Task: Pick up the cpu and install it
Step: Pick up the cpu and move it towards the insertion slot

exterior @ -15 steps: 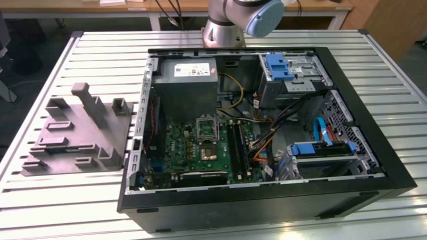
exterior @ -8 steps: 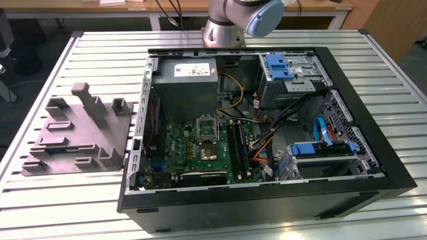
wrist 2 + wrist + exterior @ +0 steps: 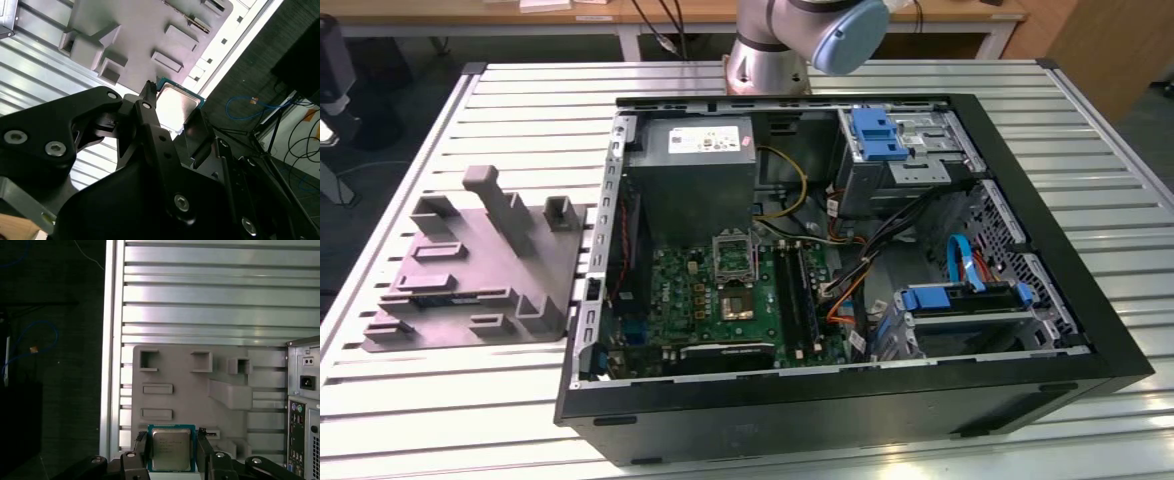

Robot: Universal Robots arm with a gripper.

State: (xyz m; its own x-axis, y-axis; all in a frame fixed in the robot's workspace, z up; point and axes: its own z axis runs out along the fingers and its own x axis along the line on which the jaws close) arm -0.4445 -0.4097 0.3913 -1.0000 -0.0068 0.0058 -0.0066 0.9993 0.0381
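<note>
The pick looks done. In both wrist views the gripper (image 3: 172, 434) has its fingers (image 3: 204, 452) pinching the cpu (image 3: 171, 450) by two opposite edges, silver-grey top facing the camera. It seems held clear of the grey plastic fixture (image 3: 185, 390) and the slatted tabletop (image 3: 200, 290) beyond it. The install is left to do. In the exterior view the dark-framed socket (image 3: 734, 252) on the motherboard (image 3: 707, 300), inside the open computer case (image 3: 854, 400), appears unfilled, well apart from the fixture.

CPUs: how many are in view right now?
1. The cpu is clamped in the gripper, with the grey fixture beyond it, in both wrist views. Another could be hidden inside the case.
</note>
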